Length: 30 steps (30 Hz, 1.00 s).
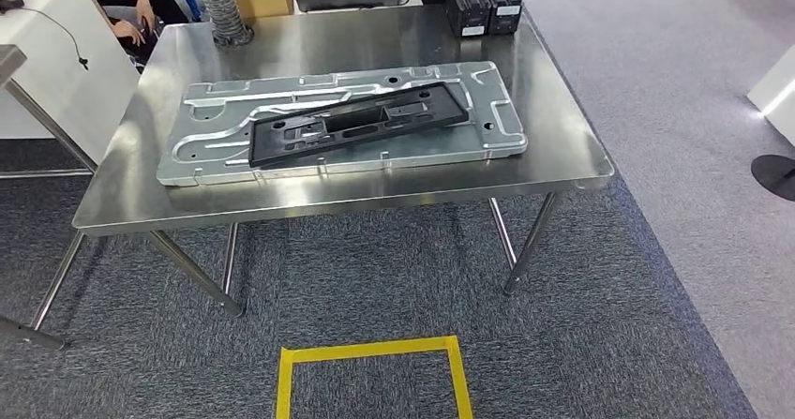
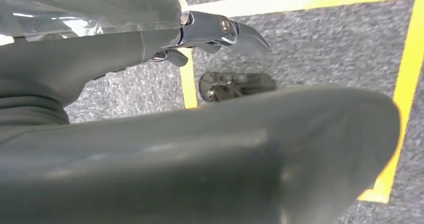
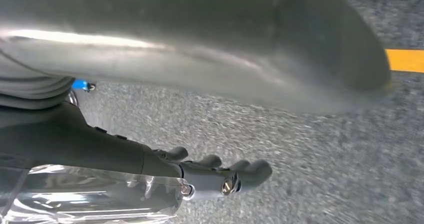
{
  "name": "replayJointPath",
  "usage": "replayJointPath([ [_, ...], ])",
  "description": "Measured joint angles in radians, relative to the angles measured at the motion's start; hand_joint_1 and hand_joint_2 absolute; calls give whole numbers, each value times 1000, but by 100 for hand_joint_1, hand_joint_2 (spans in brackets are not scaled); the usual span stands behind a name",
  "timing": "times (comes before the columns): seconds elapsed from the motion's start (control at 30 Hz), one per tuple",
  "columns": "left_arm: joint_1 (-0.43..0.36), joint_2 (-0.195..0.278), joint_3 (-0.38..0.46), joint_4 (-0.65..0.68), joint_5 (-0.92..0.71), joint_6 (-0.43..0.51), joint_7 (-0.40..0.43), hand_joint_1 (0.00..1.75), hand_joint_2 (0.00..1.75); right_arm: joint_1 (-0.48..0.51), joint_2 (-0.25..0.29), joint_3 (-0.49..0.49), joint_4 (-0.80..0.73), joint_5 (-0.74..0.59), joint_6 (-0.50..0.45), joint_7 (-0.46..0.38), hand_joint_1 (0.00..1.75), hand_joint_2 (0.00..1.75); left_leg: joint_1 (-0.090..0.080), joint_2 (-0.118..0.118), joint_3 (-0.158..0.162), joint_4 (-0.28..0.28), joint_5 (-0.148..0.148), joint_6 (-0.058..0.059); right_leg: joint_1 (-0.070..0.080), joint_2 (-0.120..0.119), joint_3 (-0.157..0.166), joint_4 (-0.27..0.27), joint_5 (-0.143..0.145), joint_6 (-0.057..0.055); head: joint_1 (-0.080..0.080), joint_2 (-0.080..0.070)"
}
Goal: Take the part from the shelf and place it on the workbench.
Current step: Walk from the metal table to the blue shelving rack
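Head view shows me the black part [image 1: 361, 122] already lying on the silver plate [image 1: 216, 138] mid-counter [image 1: 572, 157], so I'd keep my left robot hand [image 2: 220, 31] and right robot hand [image 3: 215, 176], fingers apart and holding nothing, hanging clear.

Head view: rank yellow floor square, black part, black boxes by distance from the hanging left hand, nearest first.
1. Yellow square: on the floor, right by the left hand.
2. Black part: middle of the workbench.
3. Black boxes: far right edge of the workbench.
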Motion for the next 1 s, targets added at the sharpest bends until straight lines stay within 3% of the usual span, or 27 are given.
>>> replayJointPath([
  [0.07, 4, -1, 0, 0, 0, 3, 3, 0, 0, 0, -3, 0, 4, 4, 10, 4, 0, 0, 4, -1, -24, 68, -83, -7, 0, -4, -24, -2, 24, -15, 0, 0],
  [0.13, 5, -3, 0, 0, -1, 6, 7, 0, 0, 1, -5, 0, 8, 10, 20, 6, 0, 0, 4, -2, -51, 193, -178, -11, 6, -5, -55, -1, 47, -21, 0, 0],
  [0.17, 5, -4, 0, 0, -1, 7, 9, 0, 0, 1, -6, 0, 10, 13, 24, 6, 0, 0, 4, -2, -53, 244, -197, -11, 9, -5, -71, 0, 59, -22, 0, 0],
  [0.2, 5, -4, 0, 0, -2, 8, 10, 0, 0, 2, -7, 0, 13, 16, 29, 6, 0, 0, 4, -2, -43, 268, -192, -9, 12, -5, -88, 1, 71, -22, 0, 0],
  [0.23, 5, -4, 0, 0, -3, 9, 11, 0, 0, 2, -7, 0, 15, 17, 32, 6, 0, 0, 3, -2, -15, 256, -167, -6, 14, -5, -102, 2, 82, -22, 0, 0],
  [0.3, 3, -4, 0, 0, -6, 9, 8, 0, 0, 1, -7, 0, 20, 19, 36, 6, 0, 0, 0, -3, 87, 134, -120, 7, 17, -5, -126, 3, 102, -18, 0, 0],
  [0.37, -2, -2, -1, 0, -10, 8, 2, 0, 0, 0, -5, 0, 26, 19, 40, 6, 0, 0, -7, -3, 185, -16, -124, 21, 19, -6, -138, 2, 121, -10, 0, 0],
  [0.4, -3, -2, -1, 0, -11, 8, -1, 0, 0, 0, -5, 0, 28, 19, 41, 5, 0, 0, -11, -4, 208, -58, -134, 26, 19, -7, -140, -1, 131, -5, 0, 0],
  [0.47, -5, -2, -3, 0, -13, 7, -7, 0, 0, -1, -3, 0, 33, 19, 43, 3, 0, 0, -13, -3, 206, -79, -126, 37, 18, -8, -143, -8, 149, 8, 0, 0],
  [0.5, -5, -1, -4, 0, -14, 7, -9, 0, 0, -2, -3, 0, 35, 19, 43, 2, 0, 0, -11, -1, 198, -83, -114, 45, 17, -7, -147, -4, 142, 13, 0, 0],
  [0.53, -5, -1, -5, 0, -16, 7, -11, 0, 0, -3, -2, 0, 36, 19, 43, -1, 0, 0, -9, 1, 189, -86, -102, 53, 16, -6, -156, 16, 115, 17, 0, 0],
  [0.63, -5, 2, -8, 0, -19, 12, -18, 0, 0, -5, 1, 0, 43, 18, 46, -17, 0, 0, -10, 4, 147, -82, -69, 67, 12, -3, -206, 192, -33, 26, 0, 0],
  [0.67, -4, 5, -9, 0, -20, 15, -19, 0, 0, -5, 3, 0, 46, 17, 48, -21, 0, 0, -11, 4, 130, -76, -60, 66, 11, -3, -216, 254, -58, 29, 0, 0],
  [0.7, -4, 7, -9, 0, -21, 18, -20, 0, 0, -6, 4, 0, 48, 16, 49, -24, 0, 0, -11, 4, 112, -68, -51, 65, 10, -3, -213, 289, -57, 32, 0, 0],
  [0.73, -3, 9, -10, 0, -24, 21, -20, 0, 0, -7, 6, 0, 49, 15, 51, -24, 0, 0, -11, 4, 93, -59, -43, 62, 9, -3, -193, 291, -35, 33, 0, 0],
  [0.8, -1, 14, -13, 0, -32, 23, -19, 0, 0, -10, 11, 0, 52, 12, 52, -19, 0, 0, -10, 4, 57, -38, -31, 55, 6, -3, -104, 193, 11, 32, 0, 0],
  [0.87, 1, 21, -16, 0, -40, 24, -18, 0, 0, -15, 20, 0, 54, 8, 53, -13, 0, 0, -11, 4, 31, -15, -22, 45, 8, -2, -13, 57, 3, 26, 0, 0],
  [0.9, 3, 25, -17, 0, -44, 24, -17, 0, 0, -17, 26, 0, 56, 7, 54, -11, 0, 0, -12, 4, 23, -9, -16, 39, 11, -1, 10, 16, -9, 20, 0, 0],
  [1.0, 8, 38, -19, 0, -49, 25, -15, 0, 0, -18, 42, 0, 61, 6, 58, -2, 0, 0, -11, 3, 10, -3, -9, 19, 13, -4, 2, -4, -2, -4, 0, 0],
])
